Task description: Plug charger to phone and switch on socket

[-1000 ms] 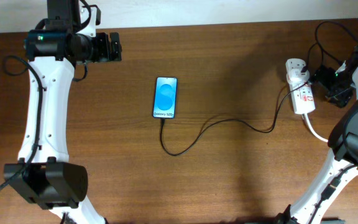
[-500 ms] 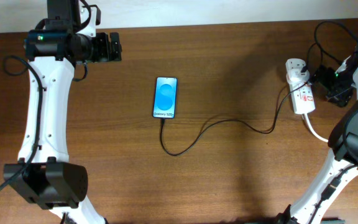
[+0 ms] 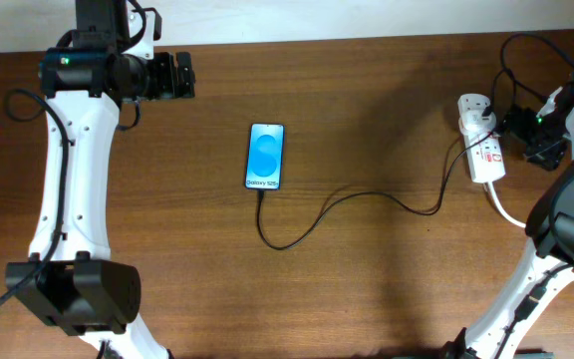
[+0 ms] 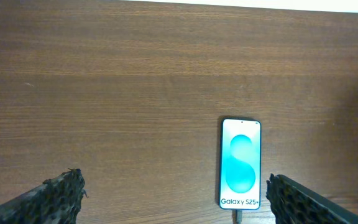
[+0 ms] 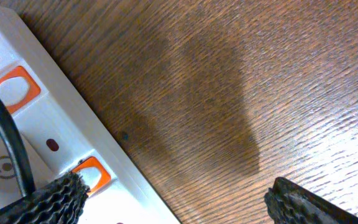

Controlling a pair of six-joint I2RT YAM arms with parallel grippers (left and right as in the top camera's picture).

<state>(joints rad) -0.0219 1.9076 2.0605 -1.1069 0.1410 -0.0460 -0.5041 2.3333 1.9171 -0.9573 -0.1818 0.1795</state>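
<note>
I am looking at the phone (image 3: 265, 157) lying flat and screen up near the middle of the table (image 3: 387, 90), its blue display lit. The charger (image 3: 377, 193) is meeting the phone's lower edge, looping away from it and then trailing right across the wood to the socket (image 3: 483, 150), which is lying near the table's right edge with its thick white cord curling off in front of it.

The left gripper (image 3: 189, 75) is hovering well apart from the phone, up toward the far left. Its fingers (image 4: 61, 196) are standing wide apart and holding nothing. Through its wrist camera I am seeing the phone out ahead of them, nearer the finger at the right of the frame.

The right gripper (image 5: 173, 186) is hanging just beside the socket, jaws spread wide and empty. In its wrist view the white strip, with its orange-red switches and a stretch of black cable, is filling the left side, close by one finger (image 5: 58, 199).
</note>
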